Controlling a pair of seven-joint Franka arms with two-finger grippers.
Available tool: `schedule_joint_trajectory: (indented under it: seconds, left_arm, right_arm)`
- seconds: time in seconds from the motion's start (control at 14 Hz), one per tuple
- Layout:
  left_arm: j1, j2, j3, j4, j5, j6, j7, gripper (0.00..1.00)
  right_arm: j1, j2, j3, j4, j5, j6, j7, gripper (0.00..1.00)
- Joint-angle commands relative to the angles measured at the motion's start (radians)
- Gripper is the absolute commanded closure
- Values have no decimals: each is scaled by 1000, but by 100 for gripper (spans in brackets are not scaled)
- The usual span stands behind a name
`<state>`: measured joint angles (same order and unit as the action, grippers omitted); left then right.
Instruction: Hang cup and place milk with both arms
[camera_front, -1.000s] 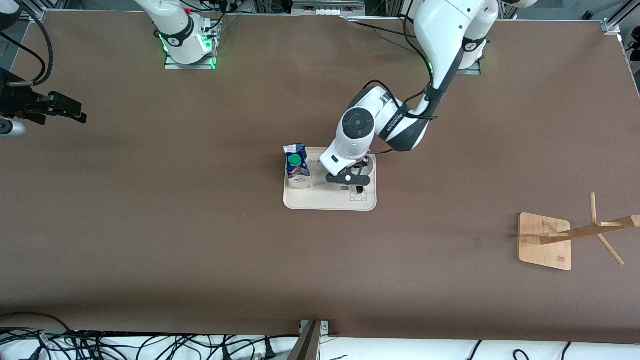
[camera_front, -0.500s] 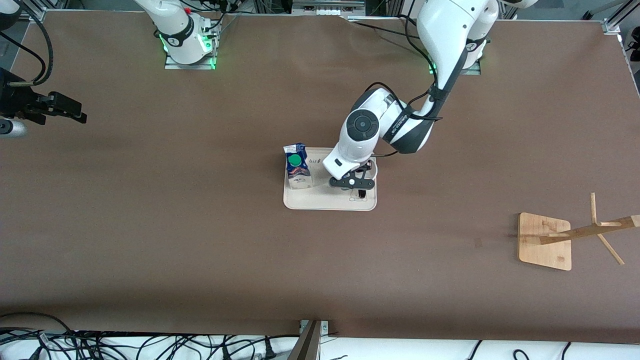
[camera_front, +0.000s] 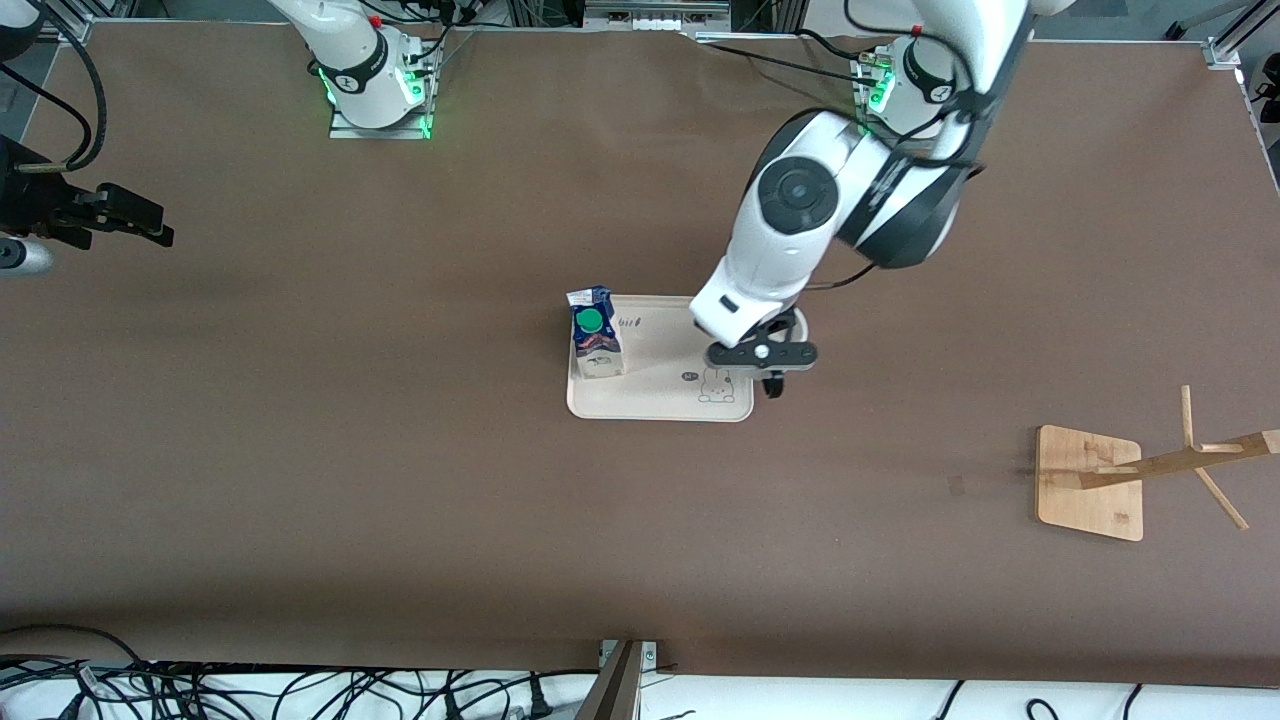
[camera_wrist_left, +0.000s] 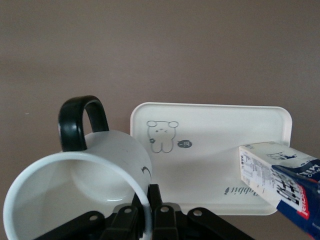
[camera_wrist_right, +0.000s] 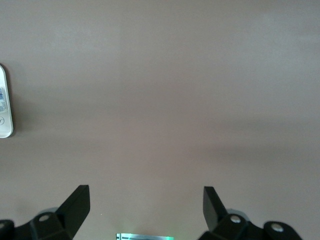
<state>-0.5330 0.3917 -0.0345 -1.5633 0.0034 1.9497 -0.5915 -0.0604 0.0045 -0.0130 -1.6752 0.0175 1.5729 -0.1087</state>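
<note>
Reaching down from its base at the top of the front view, the left arm (camera_front: 800, 215) bends sharply at the elbow and points its wrist downward, so the left gripper (camera_front: 762, 358) hangs over the tray's edge toward the left arm's end of the counter (camera_front: 300, 480). Its jaws are pinched on the rim of the cup (camera_wrist_left: 80, 190), one finger inside the wall and one outside; in the left wrist view the cup is tipped with its mouth toward the camera and its black handle (camera_wrist_left: 80, 122) standing up, clear of the tray (camera_wrist_left: 210, 160). The milk (camera_front: 594, 333) stands upright on the tray at the corner toward the right arm's end, farther from the front camera, its green cap (camera_front: 592, 320) showing. A small bear drawing (camera_front: 714, 385) marks the tray's bare part. The right arm waits at the right arm's end of the counter, and the right gripper (camera_wrist_right: 146, 205) hovers over bare counter with its jaws spread wide and nothing between them. A wooden rack (camera_front: 1090, 483) with slanted pegs stands well apart from the tray, toward the left arm's end and nearer to the front camera.
</note>
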Motion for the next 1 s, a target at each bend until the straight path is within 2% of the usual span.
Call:
schedule_joint_trajectory:
  seconds: [0.0, 0.29, 0.43, 0.5, 0.71, 0.93]
  left_arm:
    - [60, -118, -1, -27, 113, -102, 152, 100]
    - [159, -181, 7, -29, 171, -150, 295, 100]
    - [179, -200, 10, -43, 263, -112, 305, 100]
    - [211, -218, 10, -59, 265, -66, 306, 100]
    - [309, -321, 8, -208, 236, 102, 352, 100]
    - [418, -404, 8, -313, 89, 202, 510, 100]
  right_arm:
    - [16, 6, 19, 22, 4, -20, 3, 0]
    - [85, 12, 34, 22, 10, -34, 18, 0]
    - [85, 28, 36, 34, 96, -36, -6, 0]
    - [111, 31, 48, 57, 108, -57, -6, 0]
    - [186, 34, 59, 71, 68, -93, 18, 0]
    - [182, 41, 56, 71, 81, -93, 23, 0]
